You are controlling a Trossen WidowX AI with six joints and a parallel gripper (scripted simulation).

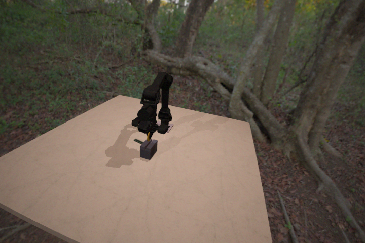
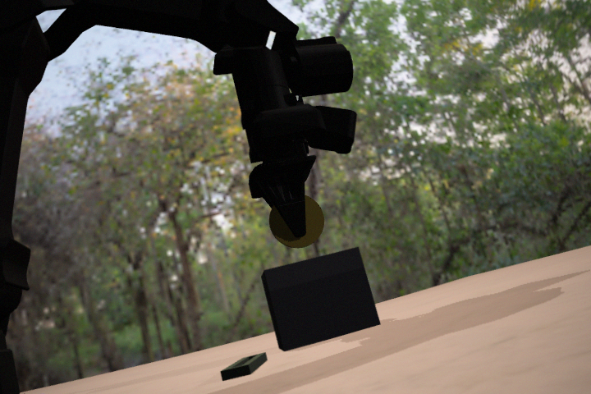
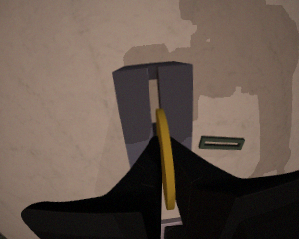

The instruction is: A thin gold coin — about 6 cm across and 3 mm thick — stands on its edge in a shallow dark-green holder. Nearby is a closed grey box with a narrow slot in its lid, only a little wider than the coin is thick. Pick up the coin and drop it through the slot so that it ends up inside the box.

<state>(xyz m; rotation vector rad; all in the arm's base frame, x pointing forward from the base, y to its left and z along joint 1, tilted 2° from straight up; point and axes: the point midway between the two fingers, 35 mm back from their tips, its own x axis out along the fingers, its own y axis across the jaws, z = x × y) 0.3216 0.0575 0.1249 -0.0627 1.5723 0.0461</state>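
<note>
My gripper [image 1: 150, 136] [image 2: 299, 233] [image 3: 160, 142] is shut on the gold coin [image 1: 148, 136] [image 2: 314, 222] [image 3: 166, 164], which hangs on edge below and beside the fingertips. The grey box [image 1: 146, 153] [image 2: 322, 301] [image 3: 176, 100] stands upright on the table beneath. In the exterior view a small gap shows between the coin's lower edge and the lid. In the wrist view the slot [image 3: 153, 97] runs nearly in line with the coin; the coin's far end overlaps the slot's right side. The fingers hide the slot's near end. The green holder [image 1: 138, 140] [image 2: 235, 372] [image 3: 221, 147] is empty.
The holder lies low beside the box, to its right in the wrist view. The arm's base plate [image 1: 171, 127] is behind the gripper in the top view. The arm's shadow falls across the table [image 1: 183, 186] and part of the lid.
</note>
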